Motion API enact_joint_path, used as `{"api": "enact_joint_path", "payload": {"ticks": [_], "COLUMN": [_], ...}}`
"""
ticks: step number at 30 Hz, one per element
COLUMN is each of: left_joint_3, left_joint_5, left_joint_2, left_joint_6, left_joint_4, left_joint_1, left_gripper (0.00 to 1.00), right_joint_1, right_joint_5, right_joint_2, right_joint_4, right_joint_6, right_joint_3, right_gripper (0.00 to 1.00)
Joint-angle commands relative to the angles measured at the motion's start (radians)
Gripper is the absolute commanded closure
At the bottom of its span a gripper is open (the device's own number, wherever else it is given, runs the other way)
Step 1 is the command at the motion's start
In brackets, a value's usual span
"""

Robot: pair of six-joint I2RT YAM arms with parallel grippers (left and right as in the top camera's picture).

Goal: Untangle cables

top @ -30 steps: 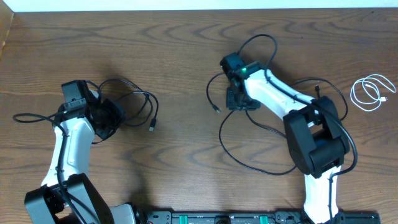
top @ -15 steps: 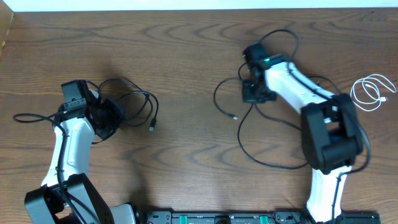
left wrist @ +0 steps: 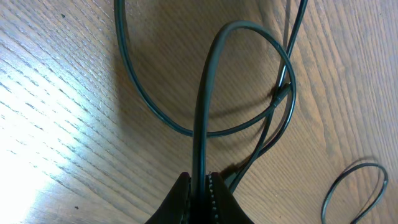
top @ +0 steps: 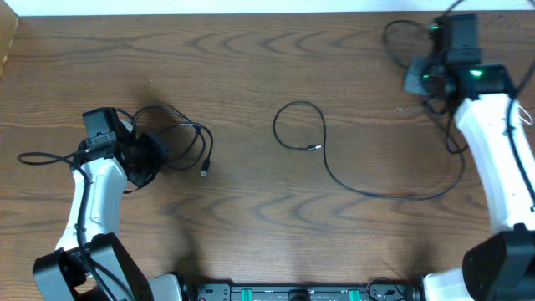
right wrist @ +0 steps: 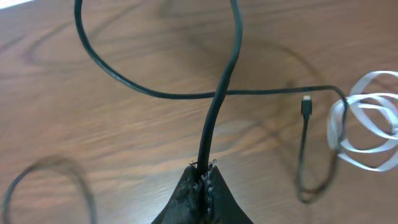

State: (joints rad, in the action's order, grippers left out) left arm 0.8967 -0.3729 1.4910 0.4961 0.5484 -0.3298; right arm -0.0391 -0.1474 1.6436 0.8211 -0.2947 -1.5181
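On the brown wood-grain desk (top: 251,67), the left gripper (left wrist: 199,180) sat low at the left side with its jaws pinched shut on a thin tangled black cable (left wrist: 200,124). That cord rose from the jaws into a loop and crossed its own strands, and its small plug end (top: 204,170) lay on the wood just right of the tangle. The right gripper (right wrist: 204,172) was up at the far right corner, its jaws clamped shut on a long black cable (right wrist: 211,121). This one trailed down the right side, swept left across the bare middle of the desk and ended in an open loop (top: 297,125), well apart from the left tangle. A coiled white cable (right wrist: 367,121) lay flat near the right gripper, with a black plug end (right wrist: 306,106) just beside it. A pale strip ran along the desk's far edge.
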Motion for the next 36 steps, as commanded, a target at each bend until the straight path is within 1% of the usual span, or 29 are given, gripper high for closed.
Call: {"api": "enact_joint_path", "payload": {"ticks": [1,10,12,16,17,18,20,21,22,24,25,26,31,34,36], "left_joint_3": [-0.005,-0.005,-0.005,-0.005,-0.005,-0.005,-0.005,-0.005,-0.005,-0.005,-0.005,-0.005,-0.005,-0.005,-0.005], "left_joint_5": [-0.013,-0.013,-0.013,-0.013,-0.013,-0.013,-0.013,-0.013,-0.013,-0.013,-0.013,-0.013,-0.013,-0.013,-0.013], "left_joint_2": [0.003,0.003,0.003,0.003,0.003,0.003,0.003,0.003,0.003,0.003,0.003,0.003,0.003,0.003,0.003], "left_joint_6": [-0.017,-0.017,-0.017,-0.017,-0.017,-0.017,-0.017,-0.017,-0.017,-0.017,-0.017,-0.017,-0.017,-0.017,-0.017], "left_joint_4": [0.0,0.0,0.0,0.0,0.0,0.0,0.0,0.0,0.0,0.0,0.0,0.0,0.0,0.0,0.0], "left_joint_1": [0.002,0.002,0.002,0.002,0.002,0.002,0.002,0.002,0.002,0.002,0.002,0.002,0.002,0.002,0.002], "left_gripper": [0.92,0.92,0.91,0.92,0.92,0.92,0.91,0.92,0.92,0.92,0.92,0.92,0.91,0.92,0.92], "right_joint_1": [0.076,0.319,0.369,0.427,0.436,0.437,0.437,0.437,0.437,0.436,0.436,0.436,0.425,0.409,0.381], "right_joint_5": [-0.047,-0.203,-0.193,-0.092,-0.058,-0.049,-0.048,-0.048,-0.048,-0.039,-0.028,-0.016,0.079,0.167,0.249], "right_joint_2": [-0.016,-0.016,-0.016,-0.014,-0.014,-0.014,-0.013,-0.011,-0.009,-0.005,-0.005,-0.003,-0.002,-0.002,-0.001], "right_joint_4": [-0.002,-0.044,-0.043,-0.027,-0.016,-0.009,-0.002,-0.002,0.0,0.006,0.01,0.018,0.074,0.125,0.167], "right_joint_6": [0.027,0.019,-0.017,-0.019,-0.019,-0.019,-0.018,-0.018,-0.019,-0.018,-0.018,-0.018,-0.003,-0.002,0.025], "right_joint_3": [-0.006,-0.006,-0.006,-0.006,-0.006,-0.006,-0.005,-0.005,-0.005,-0.005,-0.005,-0.005,-0.005,-0.004,-0.001], "right_gripper": [0.99,0.99,0.99,0.99,0.94,0.83,0.58,0.41,0.27,0.13,0.1,0.08,0.09,0.15,0.22]}}
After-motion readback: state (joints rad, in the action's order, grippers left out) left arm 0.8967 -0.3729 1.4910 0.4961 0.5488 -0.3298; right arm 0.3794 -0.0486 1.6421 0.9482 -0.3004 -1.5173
